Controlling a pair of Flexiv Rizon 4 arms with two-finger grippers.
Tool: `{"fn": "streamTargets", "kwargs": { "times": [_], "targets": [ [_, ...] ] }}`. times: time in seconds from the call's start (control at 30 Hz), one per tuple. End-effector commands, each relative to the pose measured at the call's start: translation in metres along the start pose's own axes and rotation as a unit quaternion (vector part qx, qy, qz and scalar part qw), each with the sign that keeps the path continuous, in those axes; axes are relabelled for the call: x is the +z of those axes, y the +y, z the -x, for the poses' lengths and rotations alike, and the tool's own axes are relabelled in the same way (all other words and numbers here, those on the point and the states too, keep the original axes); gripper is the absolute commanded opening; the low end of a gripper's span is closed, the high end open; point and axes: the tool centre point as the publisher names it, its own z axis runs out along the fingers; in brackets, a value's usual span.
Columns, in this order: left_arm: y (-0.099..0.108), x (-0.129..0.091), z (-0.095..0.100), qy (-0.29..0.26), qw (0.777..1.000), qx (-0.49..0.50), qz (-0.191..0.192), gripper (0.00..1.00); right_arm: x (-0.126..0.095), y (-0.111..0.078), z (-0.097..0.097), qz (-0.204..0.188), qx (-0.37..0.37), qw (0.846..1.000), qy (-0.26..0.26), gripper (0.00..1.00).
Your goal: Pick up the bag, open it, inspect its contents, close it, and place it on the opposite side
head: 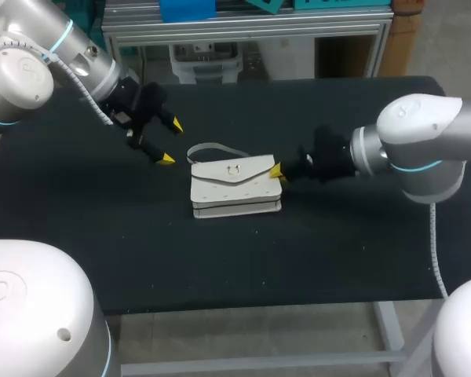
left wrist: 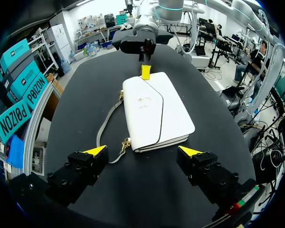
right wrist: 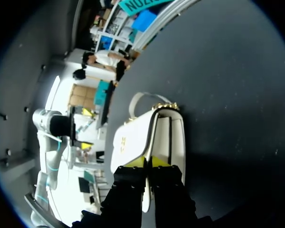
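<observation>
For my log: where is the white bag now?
In the head view the white bag lies central on the table, the right gripper shut on its right end, the open left gripper apart at its left.

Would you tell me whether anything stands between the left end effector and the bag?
Nothing visible does: only bare table lies between the open left end effector and the bag, whose strap trails toward it. The right end effector grips the far end.

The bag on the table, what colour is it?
The bag is white, seen best in the left wrist view.
</observation>
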Motion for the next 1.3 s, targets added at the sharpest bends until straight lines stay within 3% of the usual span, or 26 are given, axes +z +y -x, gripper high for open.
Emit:
{"fn": "streamTargets", "kwargs": {
  "times": [0.03, 0.17, 0.2, 0.23, 0.27, 0.5, 0.67, 0.8, 1.0, 1.03, 1.2, 1.3],
  "targets": [
    [0.001, 0.001, 0.000, -0.002, 1.000, 0.000, -0.001, 1.00, 0.002, -0.007, -0.003, 0.012, 0.001, 1.000, -0.013, 0.00],
    [0.001, 0.001, 0.000, -0.002, 1.000, 0.000, -0.001, 1.00, -0.002, -0.007, -0.002, 0.016, 0.006, 1.000, -0.008, 0.00],
    [0.001, 0.001, 0.000, -0.002, 1.000, 0.000, -0.001, 1.00, -0.003, -0.008, -0.002, 0.015, 0.006, 1.000, -0.012, 0.33],
    [0.001, 0.001, 0.000, -0.002, 1.000, 0.000, -0.001, 1.00, -0.004, -0.008, -0.002, 0.015, 0.006, 1.000, -0.013, 0.48],
    [0.001, 0.001, 0.000, -0.002, 1.000, 0.000, -0.001, 1.00, -0.006, -0.009, -0.003, 0.016, 0.006, 1.000, -0.013, 1.00],
    [0.001, 0.001, 0.000, -0.002, 1.000, 0.000, -0.001, 1.00, -0.027, -0.007, -0.014, 0.020, -0.009, 0.999, -0.029, 1.00],
    [0.001, 0.001, 0.000, -0.002, 1.000, 0.000, -0.001, 1.00, -0.044, -0.008, -0.033, 0.011, -0.044, 0.998, -0.047, 1.00],
    [0.001, 0.001, 0.000, -0.002, 1.000, 0.000, -0.001, 1.00, -0.048, -0.012, -0.050, -0.011, -0.095, 0.993, -0.066, 1.00],
    [0.001, 0.001, 0.000, -0.002, 1.000, 0.000, -0.001, 1.00, -0.049, -0.014, -0.054, -0.015, -0.109, 0.991, -0.072, 1.00],
    [0.001, 0.001, 0.000, -0.002, 1.000, 0.000, -0.001, 1.00, -0.051, -0.022, -0.064, -0.031, -0.171, 0.978, -0.117, 1.00],
    [0.001, 0.001, 0.000, -0.002, 1.000, 0.000, -0.001, 1.00, -0.055, -0.024, -0.066, -0.037, -0.189, 0.973, -0.128, 1.00],
    [0.001, 0.001, 0.000, -0.002, 1.000, 0.000, -0.001, 1.00, -0.065, -0.029, -0.078, -0.056, -0.258, 0.949, -0.173, 1.00]
  ]
}}
